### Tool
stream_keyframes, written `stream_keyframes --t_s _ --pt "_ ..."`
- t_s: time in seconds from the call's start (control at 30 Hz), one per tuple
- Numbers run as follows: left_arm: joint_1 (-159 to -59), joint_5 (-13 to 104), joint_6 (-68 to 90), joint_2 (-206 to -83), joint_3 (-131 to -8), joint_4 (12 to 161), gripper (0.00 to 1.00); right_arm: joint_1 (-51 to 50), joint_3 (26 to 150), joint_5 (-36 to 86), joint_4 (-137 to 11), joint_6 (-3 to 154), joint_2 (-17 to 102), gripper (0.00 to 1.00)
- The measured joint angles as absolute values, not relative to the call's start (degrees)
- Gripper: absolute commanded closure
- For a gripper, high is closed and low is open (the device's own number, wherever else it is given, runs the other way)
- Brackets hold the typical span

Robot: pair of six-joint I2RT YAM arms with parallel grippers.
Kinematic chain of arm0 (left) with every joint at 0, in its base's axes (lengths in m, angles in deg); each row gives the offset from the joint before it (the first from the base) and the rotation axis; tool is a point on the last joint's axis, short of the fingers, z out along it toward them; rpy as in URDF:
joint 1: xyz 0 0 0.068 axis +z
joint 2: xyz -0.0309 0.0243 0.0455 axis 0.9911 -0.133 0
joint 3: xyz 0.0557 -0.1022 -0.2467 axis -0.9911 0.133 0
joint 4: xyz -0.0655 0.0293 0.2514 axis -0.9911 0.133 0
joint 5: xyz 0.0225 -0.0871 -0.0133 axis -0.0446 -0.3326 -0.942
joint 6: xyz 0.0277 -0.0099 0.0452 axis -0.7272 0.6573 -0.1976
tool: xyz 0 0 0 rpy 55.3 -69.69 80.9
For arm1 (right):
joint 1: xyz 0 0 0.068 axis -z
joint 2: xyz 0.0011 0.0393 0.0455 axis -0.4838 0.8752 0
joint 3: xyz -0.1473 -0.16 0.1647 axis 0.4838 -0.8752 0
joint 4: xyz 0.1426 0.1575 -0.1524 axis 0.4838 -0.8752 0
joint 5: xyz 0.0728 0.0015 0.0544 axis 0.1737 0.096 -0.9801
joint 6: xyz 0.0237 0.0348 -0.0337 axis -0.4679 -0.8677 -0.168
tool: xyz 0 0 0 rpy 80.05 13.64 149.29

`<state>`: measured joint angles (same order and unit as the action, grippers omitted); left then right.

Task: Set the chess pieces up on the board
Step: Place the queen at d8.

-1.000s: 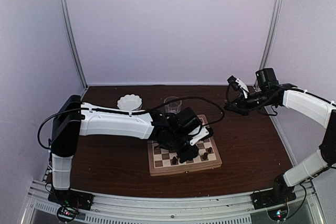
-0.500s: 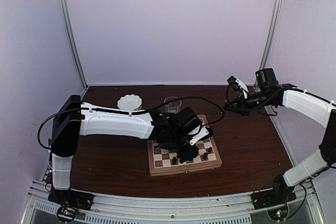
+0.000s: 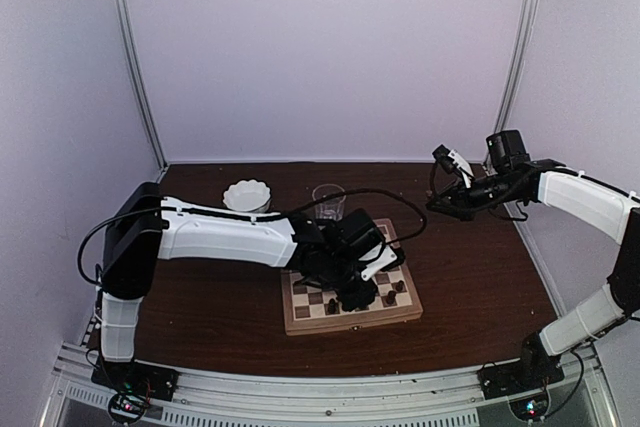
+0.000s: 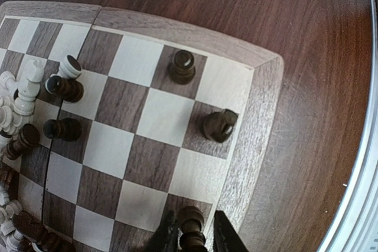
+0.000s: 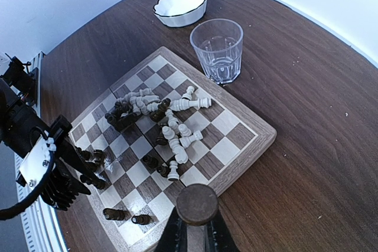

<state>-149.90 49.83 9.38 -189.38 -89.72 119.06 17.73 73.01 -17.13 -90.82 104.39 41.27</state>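
Note:
The board (image 3: pixel 300 319) lies in the middle of the table, and its pale rim (image 4: pixel 260 122) runs past the right of the left wrist view. A heap of cream and dark chess pieces (image 5: pixel 158 116) lies toppled at its centre. A few dark pieces stand near one edge (image 4: pixel 182 66) (image 4: pixel 218 126). My left gripper (image 4: pixel 192 233) hangs low over a front-edge square, part open around a dark chess piece (image 4: pixel 192 219). My right gripper (image 5: pixel 194 228) is raised at the back right (image 3: pixel 438 199), away from the board, shut on a dark piece whose round base (image 5: pixel 196 204) faces the camera.
A clear glass (image 5: pixel 217 48) stands just past the board's far edge, seen from above too (image 3: pixel 328 199). A white scalloped bowl (image 5: pixel 180 7) sits further back left (image 3: pixel 247 194). The left arm (image 3: pixel 220 237) stretches across the table's left half to the board.
The left arm has shifted slightly while its gripper stays over the same front edge of the board. The right arm has not moved.

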Motion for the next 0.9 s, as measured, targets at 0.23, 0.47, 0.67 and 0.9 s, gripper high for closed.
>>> stream_keyframes --t_s 0.23,0.47,0.67,0.9 --pt "-149.9 49.8 9.6 -189.4 -89.7 119.7 0.68 17.7 73.0 -17.1 -90.8 104.4 41.3 0.96" --pt "-149.9 49.9 9.8 -189.4 -89.7 120.1 0.6 17.7 73.0 -17.2 -90.8 104.4 41.3 0.96" --pt "-149.9 49.8 10.2 -189.4 -89.7 120.0 0.58 17.7 73.0 -17.2 -90.8 104.4 41.3 0.96" --pt "-149.8 49.7 10.7 -188.2 -89.7 118.8 0.58 17.7 73.0 -17.2 -90.8 104.4 41.3 0.96"
